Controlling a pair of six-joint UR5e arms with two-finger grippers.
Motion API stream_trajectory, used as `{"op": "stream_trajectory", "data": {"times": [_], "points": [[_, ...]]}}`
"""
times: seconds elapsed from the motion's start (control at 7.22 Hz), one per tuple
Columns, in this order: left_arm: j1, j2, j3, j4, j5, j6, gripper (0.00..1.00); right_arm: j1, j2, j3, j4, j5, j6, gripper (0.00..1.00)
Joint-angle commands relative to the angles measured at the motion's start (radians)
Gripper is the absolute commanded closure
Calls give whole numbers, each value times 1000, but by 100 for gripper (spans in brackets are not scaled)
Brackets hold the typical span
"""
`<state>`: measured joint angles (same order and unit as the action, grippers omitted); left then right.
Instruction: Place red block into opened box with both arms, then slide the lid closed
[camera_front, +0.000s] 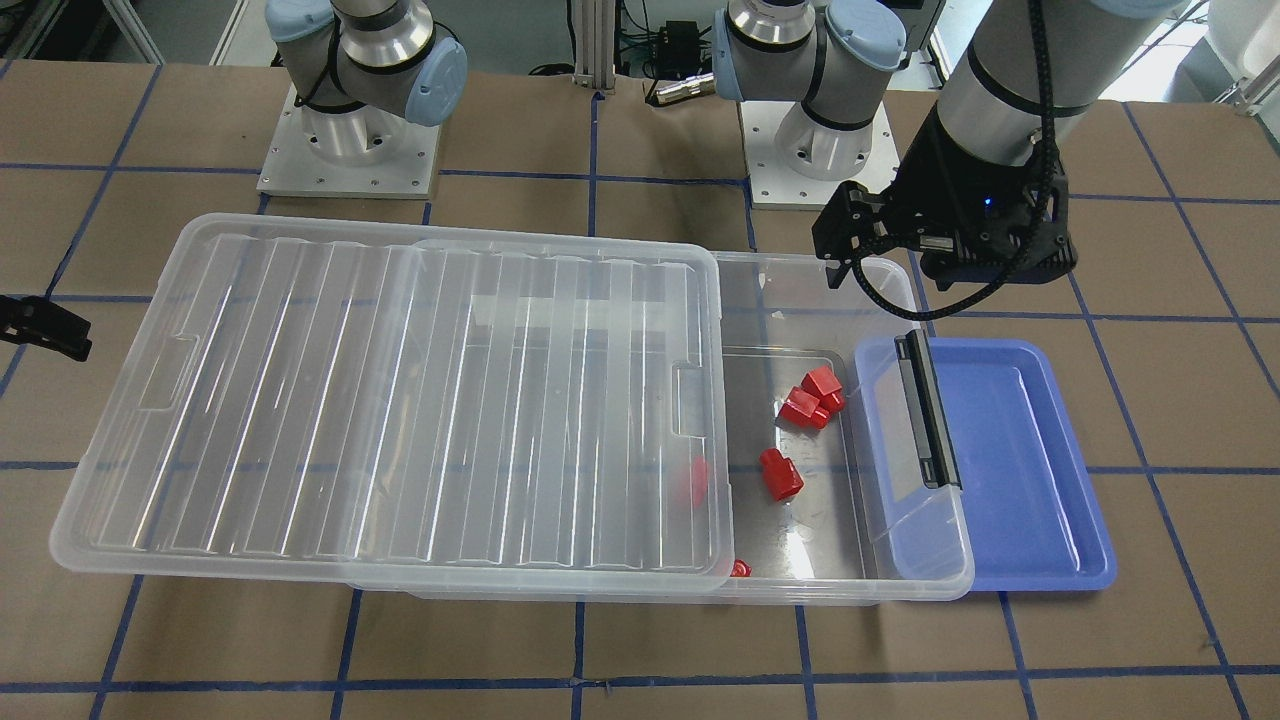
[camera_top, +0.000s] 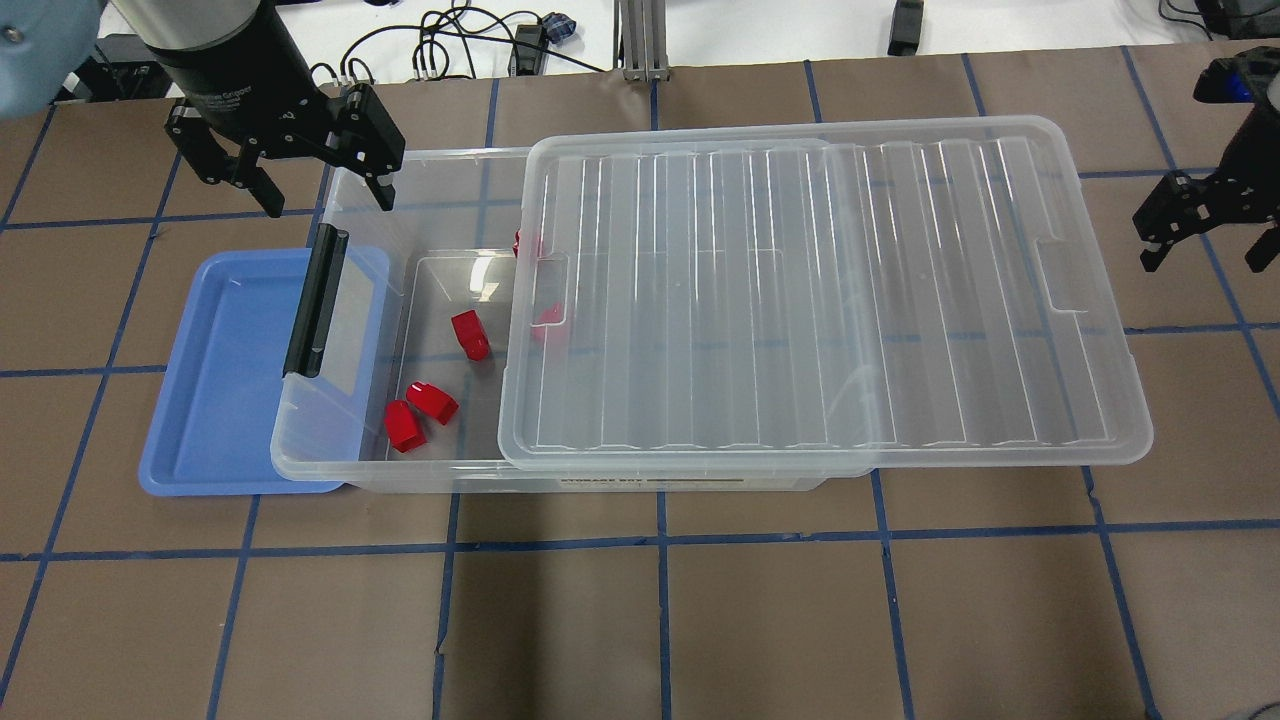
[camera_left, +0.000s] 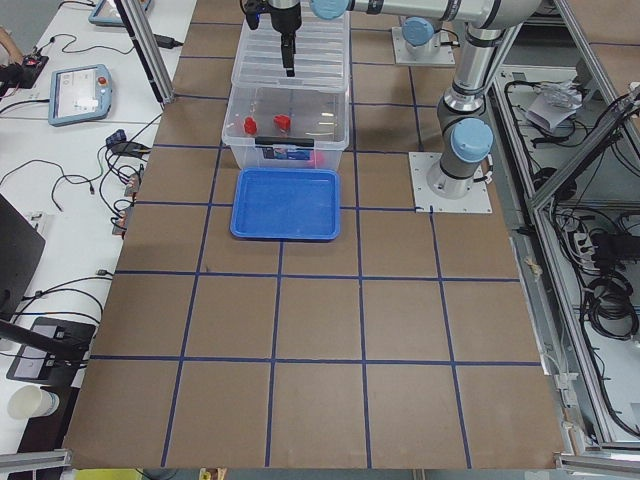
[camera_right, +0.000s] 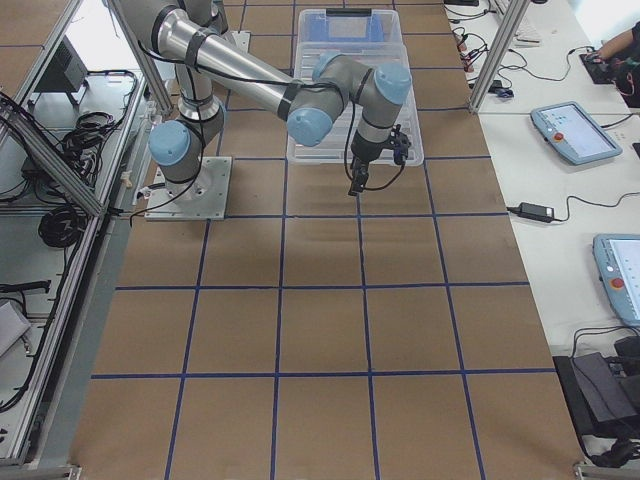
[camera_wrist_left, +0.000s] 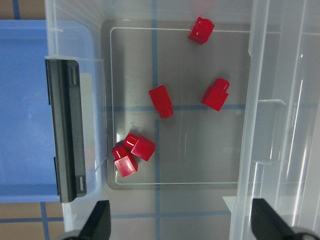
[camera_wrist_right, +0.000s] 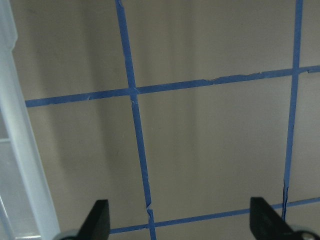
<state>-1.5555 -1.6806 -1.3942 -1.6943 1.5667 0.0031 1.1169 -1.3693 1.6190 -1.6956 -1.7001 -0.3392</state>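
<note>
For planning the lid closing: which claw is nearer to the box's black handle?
Left. The left claw hovers just beyond the black handle, by the open end of the box; the right claw is off past the far end of the lid.

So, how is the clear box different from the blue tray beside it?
The box is clear plastic; the tray is opaque blue. The box is larger and deeper; the tray is shallow. The box holds red blocks and carries a black handle and a lid slid partly off; the tray shows none of these. Both are rectangular, and the box's handle end overlaps the tray.
</note>
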Motion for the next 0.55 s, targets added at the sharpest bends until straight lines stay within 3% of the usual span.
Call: {"op": "stream_trajectory", "data": {"times": [0.0,0.42], "points": [[-3,7,9,15,24,-11,0,6,6,15,-16,2,12,0],[-5,6,-2,16,35,-9,0,34,6,35,-16,57,35,0]]}}
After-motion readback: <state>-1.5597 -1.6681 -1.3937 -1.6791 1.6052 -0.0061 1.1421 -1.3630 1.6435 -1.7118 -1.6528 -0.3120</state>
